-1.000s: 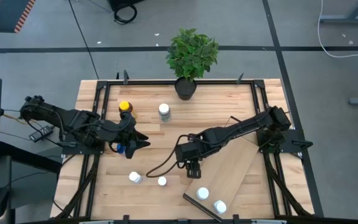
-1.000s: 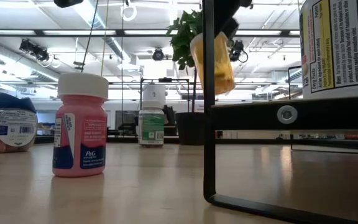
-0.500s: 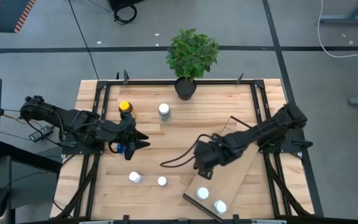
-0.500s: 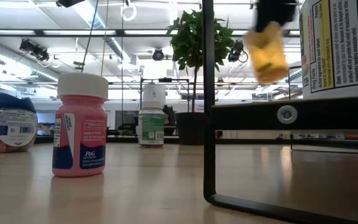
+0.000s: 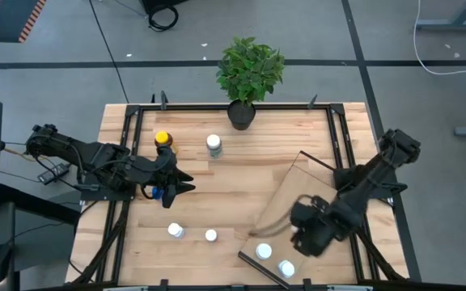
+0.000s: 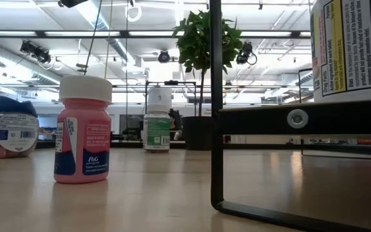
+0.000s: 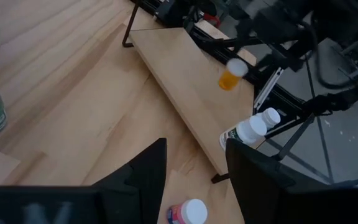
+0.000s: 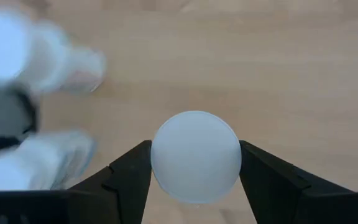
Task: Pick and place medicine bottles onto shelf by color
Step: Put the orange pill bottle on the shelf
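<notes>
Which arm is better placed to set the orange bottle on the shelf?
Right: its tool grips the orange bottle over the shelf. The left tool sits far across the table.

Grey floor (image 5: 427, 97) surrounds the plank table (image 5: 192, 174), with black cables (image 5: 162, 14) at 12 o'clock and a white cable (image 5: 451, 32) at 2. Ceiling lights (image 6: 37, 55) and beams (image 6: 140, 35) show beyond.
</notes>
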